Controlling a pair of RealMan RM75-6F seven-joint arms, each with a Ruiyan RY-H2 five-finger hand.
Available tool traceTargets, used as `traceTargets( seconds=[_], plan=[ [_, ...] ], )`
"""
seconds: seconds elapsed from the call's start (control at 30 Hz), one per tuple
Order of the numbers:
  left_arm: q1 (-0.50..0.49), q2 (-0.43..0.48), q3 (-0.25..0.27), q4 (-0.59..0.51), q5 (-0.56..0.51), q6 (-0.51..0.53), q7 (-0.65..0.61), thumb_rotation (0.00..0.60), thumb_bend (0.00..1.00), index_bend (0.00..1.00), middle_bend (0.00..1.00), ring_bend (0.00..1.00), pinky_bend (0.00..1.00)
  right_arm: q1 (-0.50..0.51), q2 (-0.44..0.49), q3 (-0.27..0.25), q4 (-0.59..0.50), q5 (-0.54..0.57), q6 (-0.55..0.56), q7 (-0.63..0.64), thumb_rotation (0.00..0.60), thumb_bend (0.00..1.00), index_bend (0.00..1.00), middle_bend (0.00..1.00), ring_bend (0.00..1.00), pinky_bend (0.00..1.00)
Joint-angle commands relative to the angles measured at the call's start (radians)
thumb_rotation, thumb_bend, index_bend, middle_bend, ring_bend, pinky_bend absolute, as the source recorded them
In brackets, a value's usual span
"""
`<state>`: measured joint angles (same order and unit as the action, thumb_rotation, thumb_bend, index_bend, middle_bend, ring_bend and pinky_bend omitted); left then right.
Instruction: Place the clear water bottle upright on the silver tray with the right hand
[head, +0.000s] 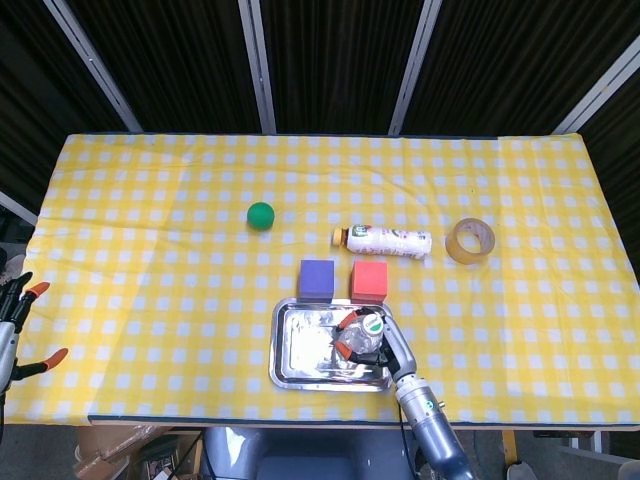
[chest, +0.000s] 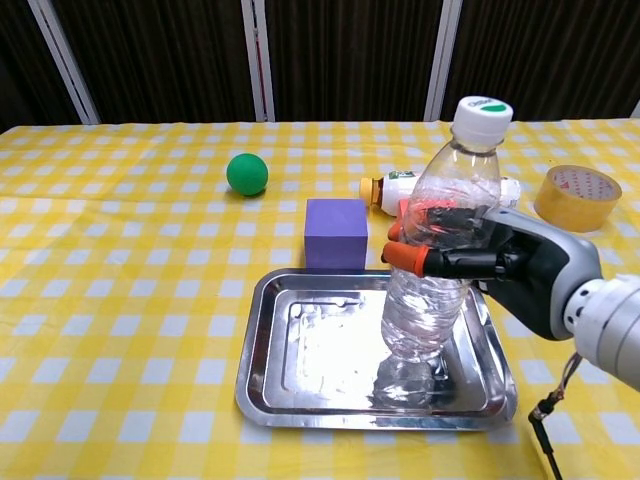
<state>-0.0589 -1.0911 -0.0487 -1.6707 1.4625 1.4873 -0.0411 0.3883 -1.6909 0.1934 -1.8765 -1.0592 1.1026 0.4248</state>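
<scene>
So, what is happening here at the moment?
The robot's right hand grips a clear water bottle around its middle and holds it over the silver tray, slightly tilted. Whether its base already touches the tray is hard to tell. Behind the tray stand a purple cube and a red cube. The left hand waits open at the table's left edge.

Bright, even overhead light; sharp focus. Strong glare on the silver tray (chest: 300, 340) left of the right hand (chest: 520, 270).
</scene>
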Motion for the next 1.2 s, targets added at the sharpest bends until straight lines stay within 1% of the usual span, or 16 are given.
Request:
traceTargets(
  seconds=[0.03, 0.23, 0.27, 0.33, 0.37, 0.4, 0.43, 0.5, 0.6, 0.73, 1.0, 1.1, 1.2],
  plan=[
    [0.000, 0.000, -0.002, 0.001, -0.003, 0.000, -0.001, 0.600, 0.16, 0.13, 0.00, 0.00, 0.00, -0.012, -0.021, -0.009, 0.028, -0.016, 0.001, 0.018, 0.600, 0.64, 0.81, 0.63, 0.29, 0.00],
    [-0.004, -0.003, 0.002, 0.002, -0.002, -0.011, 0.005, 0.600, 0.16, 0.13, 0.00, 0.00, 0.00, -0.024, -0.044, -0.022, 0.060, -0.022, -0.011, 0.031, 0.600, 0.64, 0.81, 0.63, 0.29, 0.00],
    [-0.004, -0.004, 0.003, 0.001, -0.001, -0.010, 0.008, 0.600, 0.16, 0.13, 0.00, 0.00, 0.00, -0.025, -0.048, -0.023, 0.066, -0.023, -0.017, 0.038, 0.600, 0.64, 0.79, 0.63, 0.29, 0.00],
    [-0.004, -0.004, 0.003, 0.000, -0.001, -0.009, 0.011, 0.600, 0.16, 0.13, 0.00, 0.00, 0.00, -0.021, -0.045, -0.026, 0.072, -0.022, -0.039, 0.040, 0.600, 0.56, 0.68, 0.58, 0.24, 0.00],
    [-0.003, -0.004, 0.004, -0.002, 0.001, -0.008, 0.012, 0.600, 0.16, 0.13, 0.00, 0.00, 0.00, -0.016, -0.037, -0.029, 0.071, -0.018, -0.063, 0.046, 0.600, 0.48, 0.57, 0.51, 0.19, 0.00],
    [-0.003, -0.004, 0.004, -0.002, 0.001, -0.008, 0.013, 0.600, 0.16, 0.13, 0.00, 0.00, 0.00, -0.013, -0.029, -0.032, 0.068, -0.015, -0.083, 0.050, 0.600, 0.38, 0.46, 0.42, 0.13, 0.00],
    [-0.004, -0.004, 0.004, -0.002, 0.001, -0.009, 0.013, 0.600, 0.16, 0.13, 0.00, 0.00, 0.00, -0.004, -0.011, -0.036, 0.062, -0.013, -0.120, 0.059, 0.600, 0.33, 0.38, 0.36, 0.09, 0.00],
    [-0.005, -0.005, 0.004, -0.001, -0.003, -0.012, 0.015, 0.600, 0.16, 0.13, 0.00, 0.00, 0.00, 0.007, 0.017, -0.037, 0.054, -0.022, -0.175, 0.089, 0.600, 0.21, 0.19, 0.21, 0.01, 0.00],
    [-0.007, -0.006, 0.004, -0.002, -0.006, -0.018, 0.017, 0.600, 0.16, 0.13, 0.00, 0.00, 0.00, 0.018, 0.056, -0.039, 0.052, -0.070, -0.256, 0.165, 0.600, 0.14, 0.05, 0.11, 0.00, 0.00],
    [-0.006, -0.006, 0.006, -0.004, -0.001, -0.015, 0.022, 0.600, 0.16, 0.13, 0.00, 0.00, 0.00, 0.016, 0.074, -0.039, 0.066, -0.139, -0.299, 0.257, 0.600, 0.13, 0.02, 0.08, 0.00, 0.00],
    [-0.005, -0.006, 0.007, -0.004, 0.000, -0.013, 0.023, 0.600, 0.16, 0.13, 0.00, 0.00, 0.00, 0.006, 0.087, -0.054, 0.095, -0.237, -0.304, 0.366, 0.600, 0.13, 0.00, 0.04, 0.00, 0.00],
    [-0.007, -0.007, 0.007, -0.003, 0.000, -0.015, 0.024, 0.600, 0.16, 0.13, 0.00, 0.00, 0.00, 0.003, 0.113, -0.064, 0.098, -0.270, -0.303, 0.395, 0.600, 0.13, 0.00, 0.03, 0.00, 0.00],
    [-0.007, -0.007, 0.008, -0.002, 0.000, -0.015, 0.023, 0.600, 0.16, 0.13, 0.00, 0.00, 0.00, -0.003, 0.175, -0.089, 0.101, -0.324, -0.305, 0.434, 0.600, 0.13, 0.00, 0.03, 0.00, 0.00]
  ],
)
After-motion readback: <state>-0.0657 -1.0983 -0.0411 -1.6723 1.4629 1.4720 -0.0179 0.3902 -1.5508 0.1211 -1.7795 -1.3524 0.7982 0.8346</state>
